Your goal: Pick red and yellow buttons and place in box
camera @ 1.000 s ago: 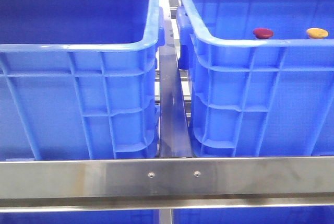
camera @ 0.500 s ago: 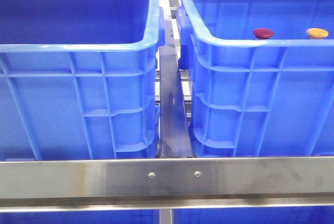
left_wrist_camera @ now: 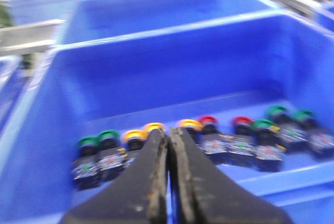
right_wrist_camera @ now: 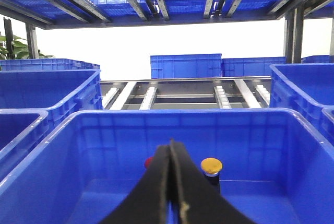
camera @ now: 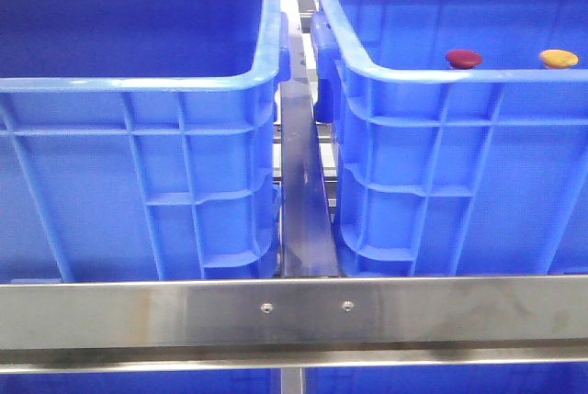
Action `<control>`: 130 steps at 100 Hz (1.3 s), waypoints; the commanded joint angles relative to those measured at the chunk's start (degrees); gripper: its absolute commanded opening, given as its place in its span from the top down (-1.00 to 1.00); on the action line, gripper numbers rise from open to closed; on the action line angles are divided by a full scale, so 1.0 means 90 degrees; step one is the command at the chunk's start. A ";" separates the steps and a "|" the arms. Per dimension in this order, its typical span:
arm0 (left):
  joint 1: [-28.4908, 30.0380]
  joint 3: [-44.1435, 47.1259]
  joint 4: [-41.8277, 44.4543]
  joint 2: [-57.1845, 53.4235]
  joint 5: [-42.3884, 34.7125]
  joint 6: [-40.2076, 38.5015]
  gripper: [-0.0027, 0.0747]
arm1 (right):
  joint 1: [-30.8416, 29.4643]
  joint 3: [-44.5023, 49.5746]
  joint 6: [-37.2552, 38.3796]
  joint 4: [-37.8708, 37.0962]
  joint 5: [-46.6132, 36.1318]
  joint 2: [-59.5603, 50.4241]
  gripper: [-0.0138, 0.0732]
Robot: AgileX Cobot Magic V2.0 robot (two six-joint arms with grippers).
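A dark red button (camera: 463,58) and a yellow button (camera: 559,58) stand inside the right blue crate (camera: 432,76), their caps just above its near rim. A matching blue crate (camera: 138,80) stands to its left. Neither gripper shows in the front view. In the right wrist view my right gripper (right_wrist_camera: 171,143) is shut and empty, facing the yellow button (right_wrist_camera: 211,165). The red button (right_wrist_camera: 148,162) is mostly hidden behind the fingers. In the blurred left wrist view my left gripper (left_wrist_camera: 168,133) is shut and empty over a blue crate (left_wrist_camera: 68,109).
That crate in the left wrist view holds a row of several push-button switches with green (left_wrist_camera: 88,143), yellow (left_wrist_camera: 191,125) and red (left_wrist_camera: 242,122) caps. A steel rail (camera: 294,311) crosses in front of the crates. More blue crates and roller racks (right_wrist_camera: 185,66) stand behind.
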 commanded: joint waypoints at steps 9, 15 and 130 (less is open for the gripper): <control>0.0564 0.0568 0.0035 -0.0535 -0.0757 -0.0413 0.98 | -0.0044 -0.0168 -0.0052 0.0054 0.0092 0.0051 0.84; 0.0766 0.0830 0.0035 -0.0748 -0.0757 -0.0413 0.98 | -0.0044 -0.0168 -0.0052 0.0054 0.0092 0.0051 0.84; 0.1078 0.1967 -0.0024 -0.1536 -0.1073 -0.0413 0.98 | -0.0044 -0.0168 -0.0052 0.0054 0.0093 0.0056 0.84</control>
